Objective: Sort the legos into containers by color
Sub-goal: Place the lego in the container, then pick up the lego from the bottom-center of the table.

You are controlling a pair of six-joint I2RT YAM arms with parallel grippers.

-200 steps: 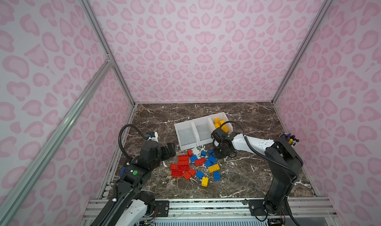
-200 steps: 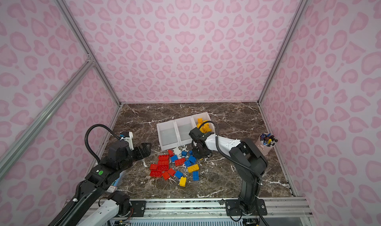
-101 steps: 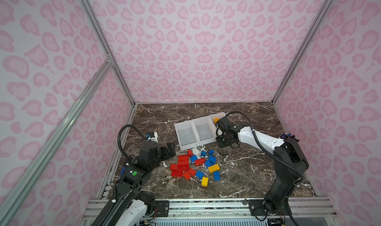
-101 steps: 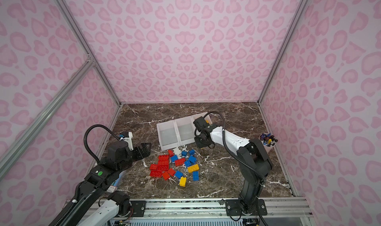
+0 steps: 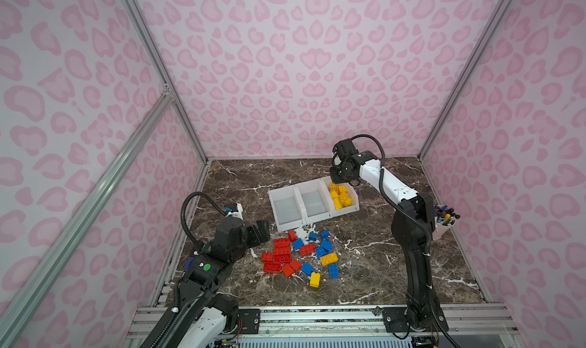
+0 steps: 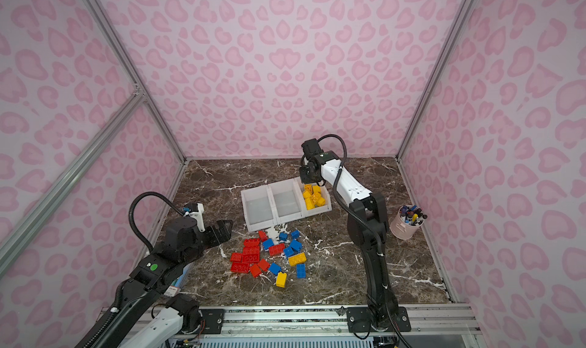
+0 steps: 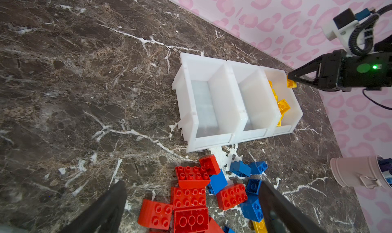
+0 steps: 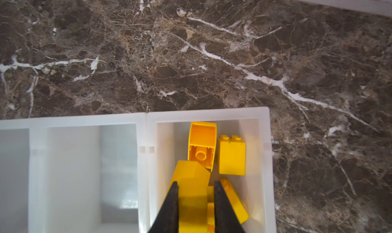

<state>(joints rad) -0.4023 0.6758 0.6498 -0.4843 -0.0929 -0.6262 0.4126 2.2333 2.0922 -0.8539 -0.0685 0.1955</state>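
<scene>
Three joined white containers (image 5: 285,208) (image 6: 258,205) stand mid-table. Several yellow legos (image 5: 341,197) lie in the right one; the other two show only bare floor. My right gripper (image 5: 334,181) (image 8: 195,184) hangs over the far end of that right container, shut on a yellow lego (image 8: 192,178) (image 7: 291,84). Loose red legos (image 5: 281,255), blue legos (image 5: 326,245) and two yellow legos (image 5: 328,259) lie in a pile in front of the containers. My left gripper (image 5: 261,230) (image 7: 192,185) stands open just left of and above the pile, holding nothing.
A pinkish cup of pens (image 5: 444,222) (image 6: 407,224) stands by the right wall, beside the right arm's elbow. Pink patterned walls close in the dark marble table (image 5: 380,267) on three sides. A metal rail runs along the front edge.
My right gripper has risen from the pile and swung back over the right container with a yellow lego in it. The left arm has not moved.
</scene>
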